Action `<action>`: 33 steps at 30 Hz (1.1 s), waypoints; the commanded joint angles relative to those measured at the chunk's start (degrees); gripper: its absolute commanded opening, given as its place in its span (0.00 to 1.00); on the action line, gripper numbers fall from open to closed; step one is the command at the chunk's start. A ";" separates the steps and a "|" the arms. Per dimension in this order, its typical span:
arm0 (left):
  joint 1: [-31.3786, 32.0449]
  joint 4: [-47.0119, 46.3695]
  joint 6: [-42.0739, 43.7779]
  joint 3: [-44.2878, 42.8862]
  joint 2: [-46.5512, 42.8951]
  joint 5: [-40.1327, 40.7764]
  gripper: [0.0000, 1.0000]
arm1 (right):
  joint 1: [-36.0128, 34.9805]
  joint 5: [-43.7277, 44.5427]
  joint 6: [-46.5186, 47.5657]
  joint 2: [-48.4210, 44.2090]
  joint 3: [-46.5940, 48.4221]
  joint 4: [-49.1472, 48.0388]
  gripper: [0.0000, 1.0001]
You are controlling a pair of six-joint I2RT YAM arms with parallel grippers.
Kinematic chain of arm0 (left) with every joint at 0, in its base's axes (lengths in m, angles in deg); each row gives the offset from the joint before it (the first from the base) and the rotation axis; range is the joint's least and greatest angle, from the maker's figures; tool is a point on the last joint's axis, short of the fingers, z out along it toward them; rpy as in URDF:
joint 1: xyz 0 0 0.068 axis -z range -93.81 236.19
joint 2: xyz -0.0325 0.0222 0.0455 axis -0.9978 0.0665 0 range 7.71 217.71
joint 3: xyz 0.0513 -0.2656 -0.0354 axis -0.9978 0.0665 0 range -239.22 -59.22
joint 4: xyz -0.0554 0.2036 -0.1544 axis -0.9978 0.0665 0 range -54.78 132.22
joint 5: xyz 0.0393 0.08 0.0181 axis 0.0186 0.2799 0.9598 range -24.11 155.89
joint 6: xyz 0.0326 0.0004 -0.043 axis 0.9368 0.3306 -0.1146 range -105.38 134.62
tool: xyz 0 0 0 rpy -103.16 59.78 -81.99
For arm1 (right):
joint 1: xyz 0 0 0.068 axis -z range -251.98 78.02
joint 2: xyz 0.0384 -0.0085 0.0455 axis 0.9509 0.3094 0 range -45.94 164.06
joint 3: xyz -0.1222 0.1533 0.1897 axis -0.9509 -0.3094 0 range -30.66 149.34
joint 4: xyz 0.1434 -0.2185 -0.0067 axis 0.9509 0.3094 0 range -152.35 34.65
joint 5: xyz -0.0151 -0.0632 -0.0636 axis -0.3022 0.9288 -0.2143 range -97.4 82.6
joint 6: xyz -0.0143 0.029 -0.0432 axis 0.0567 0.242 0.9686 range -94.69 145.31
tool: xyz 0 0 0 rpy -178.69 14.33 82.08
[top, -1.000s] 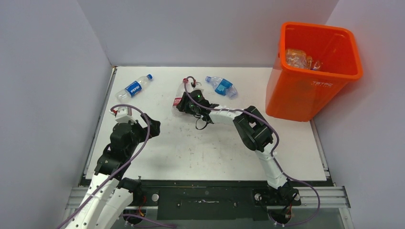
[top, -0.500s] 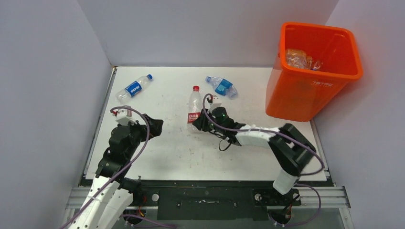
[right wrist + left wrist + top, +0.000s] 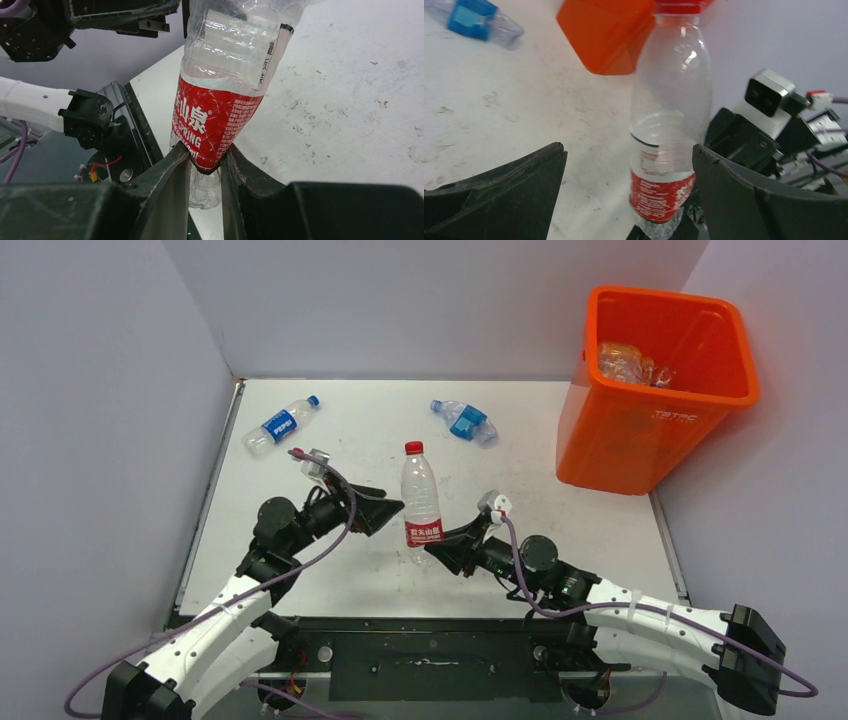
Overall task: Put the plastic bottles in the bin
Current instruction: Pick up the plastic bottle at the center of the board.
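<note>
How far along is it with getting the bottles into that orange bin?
Partly done. A few bottles already sit inside the bin. The right gripper is shut on a red-labelled bottle, holding it upright near its base, with the open left gripper pointing at it. Two more lie on the table: a blue-labelled bottle far left and a crushed bottle mid-back.

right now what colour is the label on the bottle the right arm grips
Red with white lettering; the label on the bottle shows best in the right wrist view.

A lab test cell: white table (image 3: 600,530) walled by plain grey panels (image 3: 420,300).
</note>
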 commanded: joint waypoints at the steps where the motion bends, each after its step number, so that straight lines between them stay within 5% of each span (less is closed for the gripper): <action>1: 7.87 -10.63 3.00 -4.54 2.82 -5.56 0.96 | -0.91 -0.57 0.44 -3.93 -1.78 -3.58 0.05; 9: 12.86 -17.48 0.72 -4.26 6.70 -7.92 0.99 | -1.15 -5.13 -1.99 -3.75 -1.70 -9.20 0.05; 14: 12.80 -13.93 0.89 -4.63 6.48 -7.88 0.72 | -1.55 -5.18 -2.42 -4.15 -1.84 -10.11 0.05; 22: 13.38 -22.24 -3.24 -3.38 8.12 -7.97 0.67 | -5.39 -3.32 -1.35 -0.30 -2.23 -12.83 0.05; 27: 13.39 -22.66 -1.03 -4.81 7.98 -10.99 0.42 | -6.53 -0.15 -1.47 -0.79 -2.44 -11.54 0.07; 28: 13.34 -21.29 1.07 -5.46 7.22 -11.41 0.38 | -6.56 1.30 -2.15 -1.33 -2.34 -10.38 0.17; 30: 13.39 -16.89 5.33 -7.13 5.58 -11.40 0.31 | -6.61 2.49 -2.77 -2.40 -1.84 -8.40 0.66; 31: 13.39 -14.71 7.73 -8.22 4.93 -11.48 0.28 | -6.59 2.96 -3.23 -3.05 -1.21 -6.71 0.82; 32: 13.33 -12.17 10.08 -9.36 4.32 -11.61 0.26 | -6.64 3.41 -3.60 -3.75 -0.44 -4.73 0.96; 33: 13.31 -9.54 12.85 -10.74 3.81 -11.61 0.26 | -6.69 3.67 -3.89 -4.55 0.57 -2.61 0.92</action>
